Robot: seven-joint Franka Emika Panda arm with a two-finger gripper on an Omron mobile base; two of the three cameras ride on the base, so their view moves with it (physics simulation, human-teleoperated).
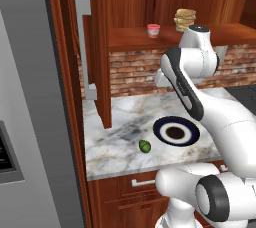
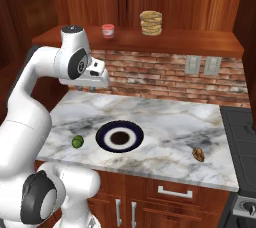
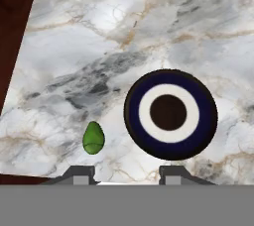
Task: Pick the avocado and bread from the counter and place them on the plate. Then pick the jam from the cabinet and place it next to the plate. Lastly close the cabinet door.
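Rightward, bread (image 2: 198,154) shows in right base view — gripper (image 3: 126,173) open, empty, above avocado (image 3: 93,138) & plate (image 3: 170,114).

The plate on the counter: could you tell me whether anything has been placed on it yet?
Empty. The plate shows its bare dark centre; the avocado lies on the counter beside it, and the bread sits apart.
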